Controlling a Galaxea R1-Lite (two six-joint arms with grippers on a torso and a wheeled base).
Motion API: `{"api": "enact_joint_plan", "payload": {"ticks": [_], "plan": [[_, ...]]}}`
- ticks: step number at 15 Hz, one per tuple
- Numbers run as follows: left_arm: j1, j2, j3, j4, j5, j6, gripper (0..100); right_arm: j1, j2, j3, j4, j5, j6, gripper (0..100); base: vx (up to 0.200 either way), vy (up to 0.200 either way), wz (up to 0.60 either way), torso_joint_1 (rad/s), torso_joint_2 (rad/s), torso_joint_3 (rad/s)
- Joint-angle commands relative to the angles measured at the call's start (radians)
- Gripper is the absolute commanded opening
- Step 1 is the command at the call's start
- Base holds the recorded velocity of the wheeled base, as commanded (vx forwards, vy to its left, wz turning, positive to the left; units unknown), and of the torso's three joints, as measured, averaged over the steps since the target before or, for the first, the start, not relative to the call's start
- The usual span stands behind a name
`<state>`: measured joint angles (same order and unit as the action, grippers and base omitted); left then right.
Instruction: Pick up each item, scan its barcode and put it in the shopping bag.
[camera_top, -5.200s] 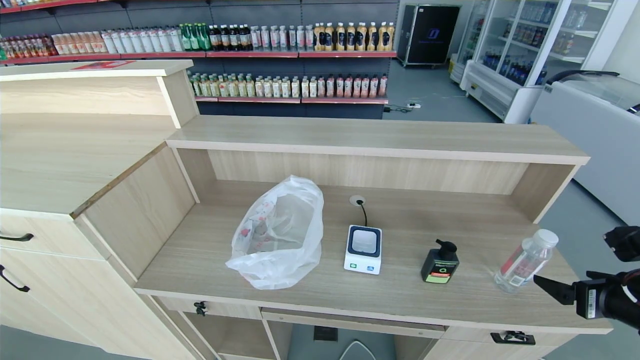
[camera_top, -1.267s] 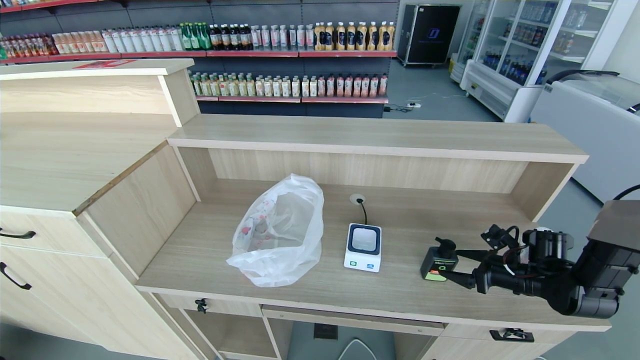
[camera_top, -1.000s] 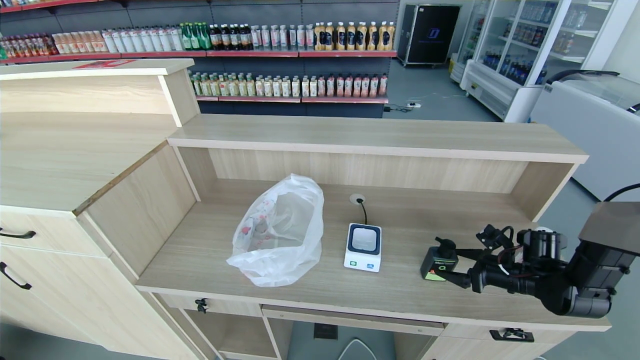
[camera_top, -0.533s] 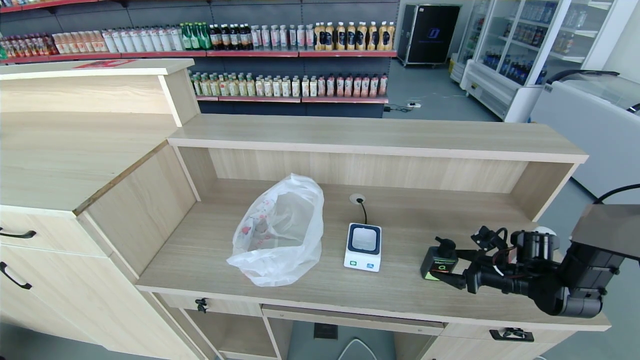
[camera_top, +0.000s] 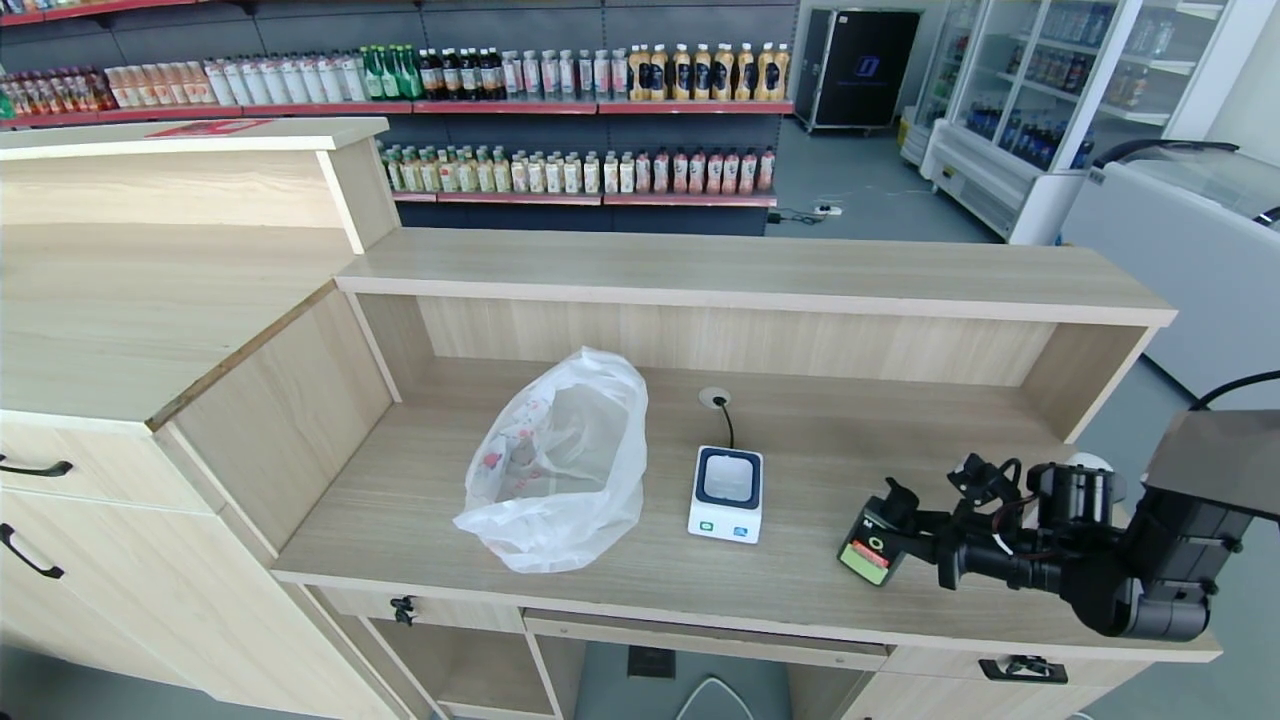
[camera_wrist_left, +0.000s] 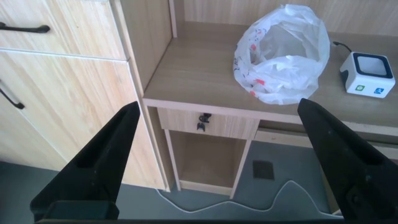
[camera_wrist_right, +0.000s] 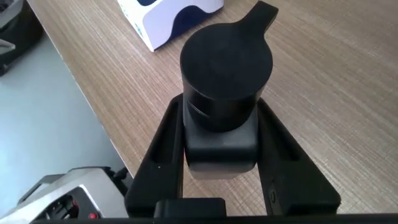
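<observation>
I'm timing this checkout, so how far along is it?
Done: nothing visible in the shopping bag. In hand: the right gripper clamps the black pump bottle, tilted, not yet at the scanner. Left: scan and bag it, then the white-capped bottle behind the arm.

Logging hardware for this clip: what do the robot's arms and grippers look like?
The right gripper has matte black fingers, flat and tapering, on a black cylindrical wrist with thin wires looped beside it. The right arm is dark grey with rounded joints, a flat grey panel and a black cable. The left gripper has the same black wedge-shaped fingers.
</observation>
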<state>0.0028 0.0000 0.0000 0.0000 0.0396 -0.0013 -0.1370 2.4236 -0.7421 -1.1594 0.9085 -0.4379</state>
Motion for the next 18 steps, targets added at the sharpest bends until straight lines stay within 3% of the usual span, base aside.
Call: {"api": "enact_joint_plan", "payload": {"ticks": [1, 6, 8, 12, 13, 14, 18], "plan": [[0.0, 0.0, 0.0, 0.0, 0.0, 0.0, 100, -0.006, -0.023, 0.02, -0.006, 0.007, -0.013, 0, 0.0, 0.0, 0.0, 0.0, 0.0, 0.0], [0.0, 0.0, 0.0, 0.0, 0.0, 0.0, 100, -0.004, -0.367, 0.15, 0.007, 0.02, -0.064, 0, 0.0, 0.0, 0.0, 0.0, 0.0, 0.0], [0.0, 0.0, 0.0, 0.0, 0.0, 0.0, 100, 0.025, -0.518, 0.133, 0.006, 0.016, -0.117, 0, 0.0, 0.0, 0.0, 0.0, 0.0, 0.0], [0.0, 0.0, 0.0, 0.0, 0.0, 0.0, 100, 0.266, -0.813, 0.107, -0.003, -0.053, -0.398, 0, 0.0, 0.0, 0.0, 0.0, 0.0, 0.0], [-0.001, 0.0, 0.0, 0.0, 0.0, 0.0, 100, 0.382, -0.867, 0.136, 0.0, -0.217, -0.674, 0, 0.0, 0.0, 0.0, 0.0, 0.0, 0.0], [0.0, 0.0, 0.0, 0.0, 0.0, 0.0, 100, 0.439, -0.907, 0.188, 0.003, -0.31, -0.792, 0, 0.0, 0.0, 0.0, 0.0, 0.0, 0.0], [0.0, 0.0, 0.0, 0.0, 0.0, 0.0, 100, 0.66, -1.002, 0.26, 0.119, -0.335, -1.118, 0, 0.0, 0.0, 0.0, 0.0, 0.0, 0.0]]}}
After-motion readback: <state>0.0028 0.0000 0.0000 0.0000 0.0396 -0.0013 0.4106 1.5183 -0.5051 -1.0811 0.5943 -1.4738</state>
